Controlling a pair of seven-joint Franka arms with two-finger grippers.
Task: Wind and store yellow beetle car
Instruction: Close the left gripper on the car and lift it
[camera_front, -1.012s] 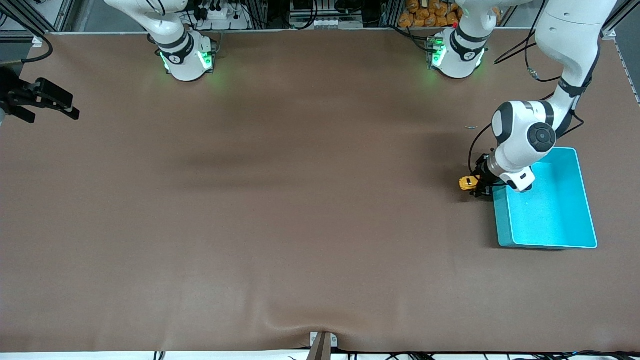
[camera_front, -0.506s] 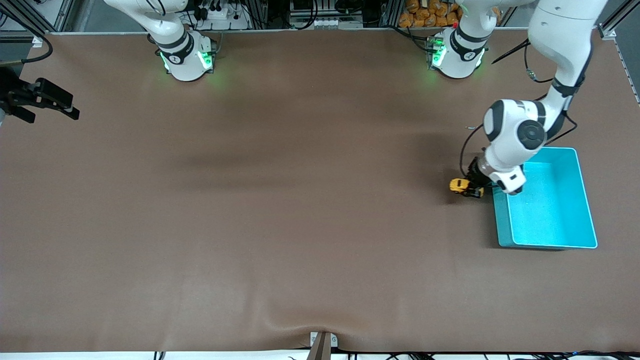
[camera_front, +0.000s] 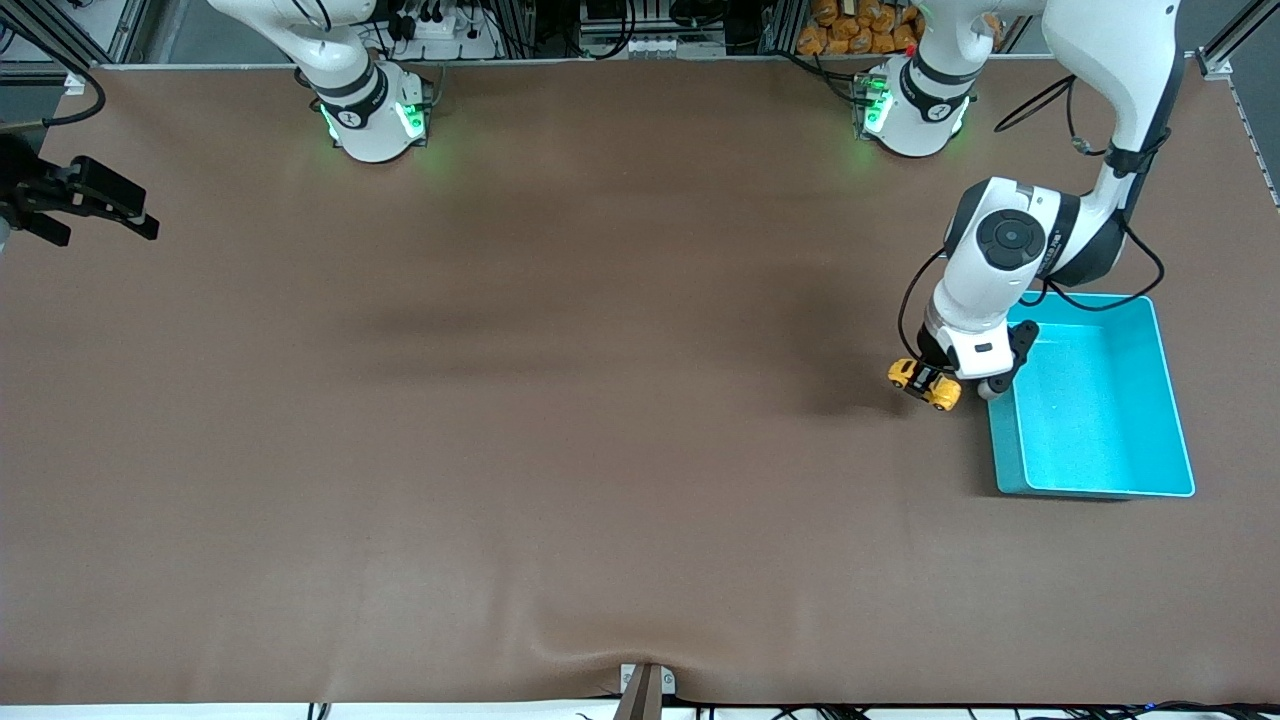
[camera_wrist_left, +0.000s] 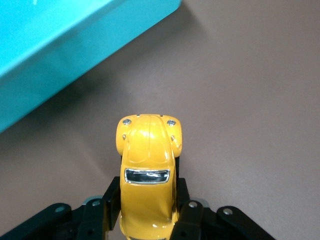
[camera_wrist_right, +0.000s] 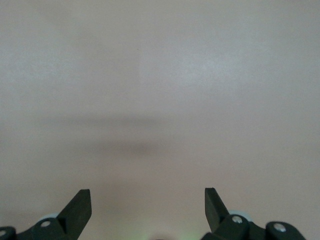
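Observation:
The yellow beetle car (camera_front: 923, 384) is a tiny rounded yellow toy with dark windows. My left gripper (camera_front: 930, 383) is shut on it, low over the brown table beside the turquoise bin (camera_front: 1170, 400), on the side toward the right arm's end. In the left wrist view the car (camera_wrist_left: 148, 170) sits between the black fingers (camera_wrist_left: 111, 200), which press its two sides, and the bin's wall (camera_wrist_left: 60, 60) runs past it. My right gripper (camera_front: 85, 195) waits open and empty over the right arm's end of the table; its wrist view (camera_wrist_right: 147, 207) shows only bare table.
The turquoise bin looks empty inside. A ridge in the brown table cover (camera_front: 600, 640) lies near the front edge. A small light scrap (camera_front: 942, 255) lies on the table near the left arm.
The left arm's wrist has turned and the gripper with the car has shifted a little away from the bin and toward the front camera. The right arm has not moved.

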